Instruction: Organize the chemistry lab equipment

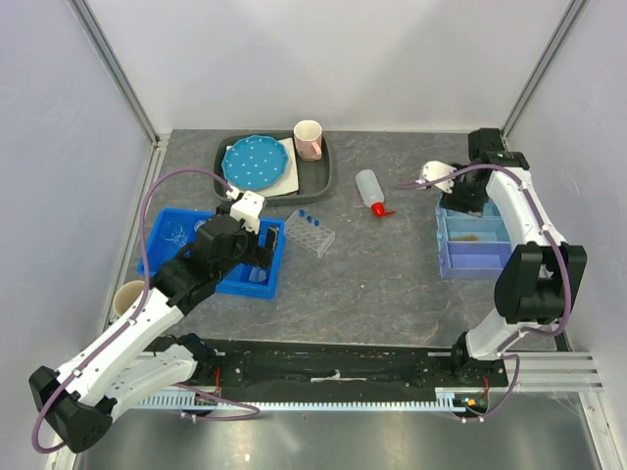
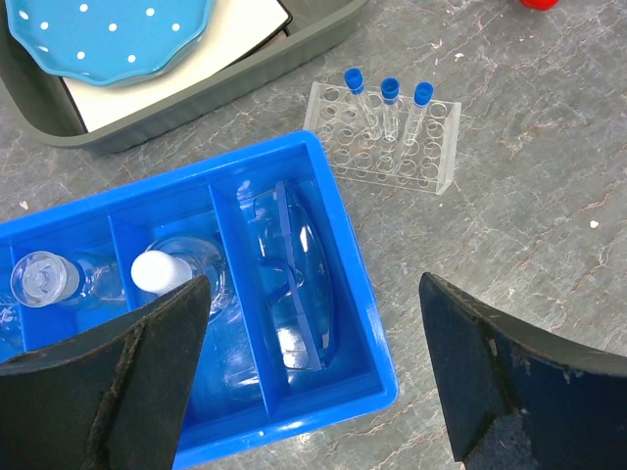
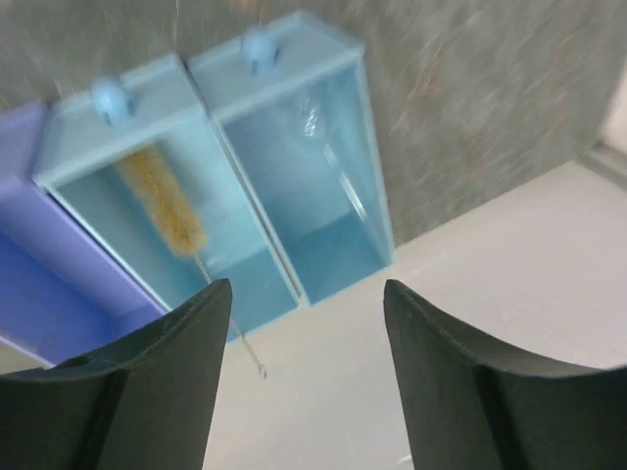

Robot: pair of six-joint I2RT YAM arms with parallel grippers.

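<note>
The left gripper (image 2: pixel 313 284), jaws wide, is above the blue bin (image 2: pixel 355 264) near the left edge, which holds the clear goggles (image 2: pixel 294 257). The right gripper (image 3: pixel 306 289), jaws wide, is above the drawers (image 3: pixel 284 61) at the right edge.

A dark grey, stone-veined table (image 1: pixel 392 294) fills the booth. White panels (image 1: pixel 323 59) rise behind it and on both its sides, joined by slanting aluminium posts (image 1: pixel 115 69) at its far corners. An aluminium rail (image 1: pixel 558 370) runs along its near edge. The light is soft and even.
</note>
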